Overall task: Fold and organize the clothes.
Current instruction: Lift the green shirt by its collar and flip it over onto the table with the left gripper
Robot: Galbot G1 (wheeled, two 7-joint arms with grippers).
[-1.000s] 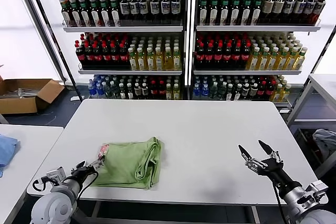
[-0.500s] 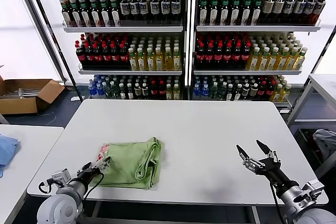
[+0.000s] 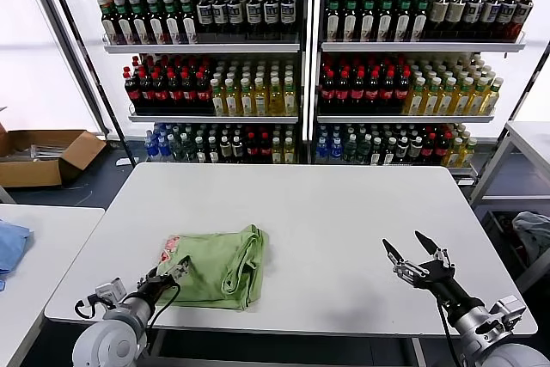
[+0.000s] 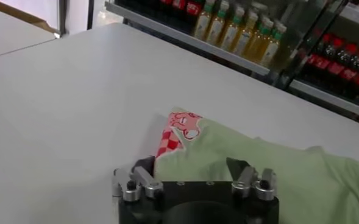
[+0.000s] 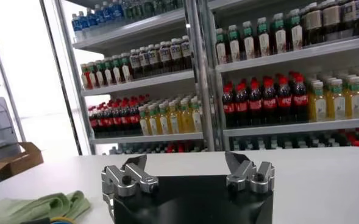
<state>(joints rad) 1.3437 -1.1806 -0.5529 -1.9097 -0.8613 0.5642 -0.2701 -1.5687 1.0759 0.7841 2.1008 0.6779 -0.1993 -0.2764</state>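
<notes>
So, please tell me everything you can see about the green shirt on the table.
The green shirt is light green and looks like soft fabric. It lies folded into a rough rectangle, with loose layered folds bunched along its right side. A red-and-white printed picture shows at its far left corner. It rests flat on the white table, near the front left edge. The left claw is at its near left corner, one finger on each side of the cloth edge, not yet closed. Nothing else touches it.

One folded green shirt (image 3: pixel 219 266), one white table (image 3: pixel 344 212), two hands.
</notes>
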